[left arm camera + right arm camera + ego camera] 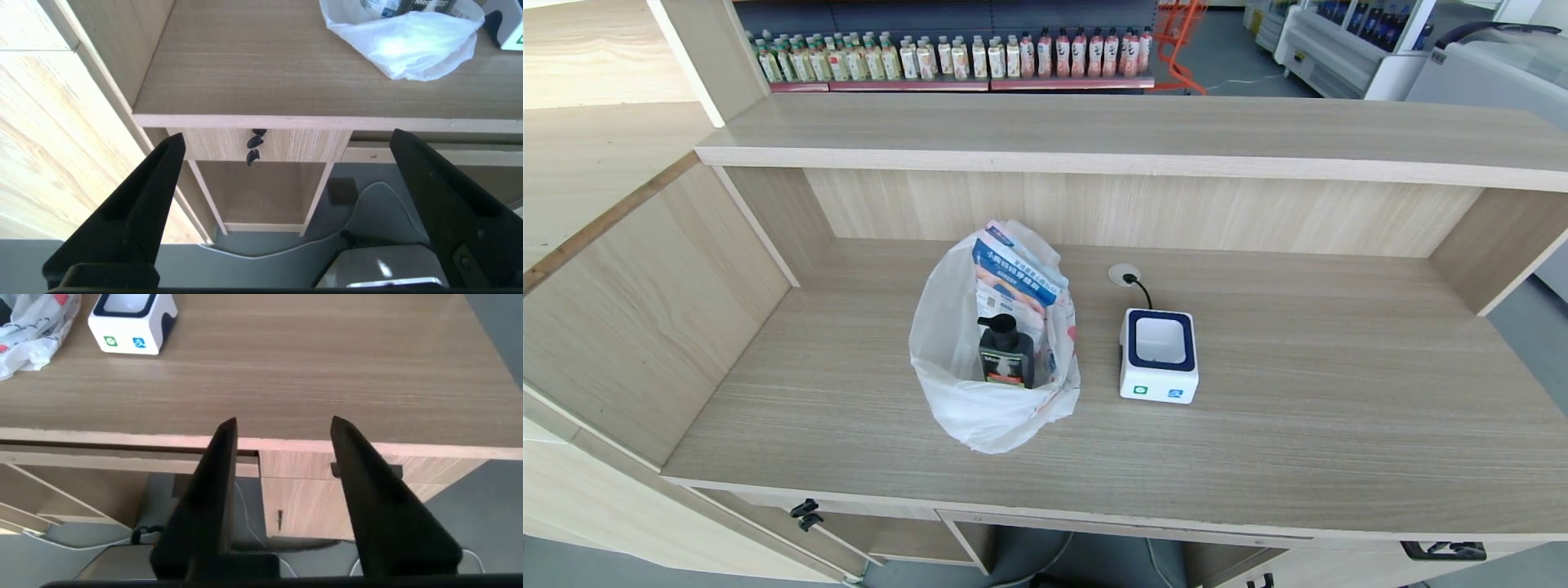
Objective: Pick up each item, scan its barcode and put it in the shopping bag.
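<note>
Standing open-mouthed on the wooden counter [1298,392], the shopping bag [992,408] is seen as a thin, white, translucent plastic sack, slumped a little at its base. Two items are held inside it. A black pump bottle [1006,353] is set upright toward the near side of the bag. Behind it a flat blue-and-white package [1013,273] is propped on end, its top edge raised above the bag's rim. A further pale packet may be tucked between them, though this cannot be made out for certain through the plastic.

Just beside the bag, on the robot's right and apart from it, the barcode scanner [1158,355] is placed: a white box with a dark blue frame around its pale top window. A black cable [1141,290] is led from its far side to a round grommet [1125,273] in the countertop.

The left gripper [288,143] is held low, in front of the counter's near edge, its dark fingers spread wide with nothing between them. A black handle [256,147] is seen past them under the countertop. The right gripper [284,425] is likewise held off the front edge, further to the right, its fingers parted and empty.

Rows of bottled drinks [947,59] are ranged on a shop shelf beyond the counter's raised back ledge
</note>
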You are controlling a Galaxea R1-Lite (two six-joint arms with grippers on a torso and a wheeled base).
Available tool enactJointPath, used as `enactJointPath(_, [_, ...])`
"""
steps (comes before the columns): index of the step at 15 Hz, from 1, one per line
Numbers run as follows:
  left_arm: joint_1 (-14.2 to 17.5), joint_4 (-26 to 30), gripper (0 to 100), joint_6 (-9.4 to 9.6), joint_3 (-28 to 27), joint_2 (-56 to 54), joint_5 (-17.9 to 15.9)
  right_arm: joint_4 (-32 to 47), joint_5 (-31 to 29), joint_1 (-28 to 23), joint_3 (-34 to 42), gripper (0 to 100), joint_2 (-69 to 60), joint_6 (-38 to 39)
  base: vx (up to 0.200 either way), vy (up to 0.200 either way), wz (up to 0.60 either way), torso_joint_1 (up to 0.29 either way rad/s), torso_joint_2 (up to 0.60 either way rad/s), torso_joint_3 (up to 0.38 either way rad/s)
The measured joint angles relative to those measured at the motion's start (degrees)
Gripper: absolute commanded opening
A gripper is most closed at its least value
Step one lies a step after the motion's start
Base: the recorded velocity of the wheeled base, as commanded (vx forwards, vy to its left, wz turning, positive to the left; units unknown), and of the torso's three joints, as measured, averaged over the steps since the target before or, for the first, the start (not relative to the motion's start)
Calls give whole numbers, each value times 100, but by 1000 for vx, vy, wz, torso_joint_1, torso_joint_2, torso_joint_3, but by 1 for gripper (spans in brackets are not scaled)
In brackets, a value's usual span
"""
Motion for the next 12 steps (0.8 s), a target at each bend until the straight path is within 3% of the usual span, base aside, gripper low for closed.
enactJointPath(8, [0,0,100,-11,0,13,0,2,0,-1,2,0,-6,2,0,0,0,0,0,0])
enactJointPath(11, [0,2,100,-9,0,13,0,2,2,-1,2,0,-6,2,0,-200,0,4,2,4])
enactJointPath(12, [0,0,100,-6,0,11,2,2,5,-1,2,0,-6,2,0,0,0,0,0,0])
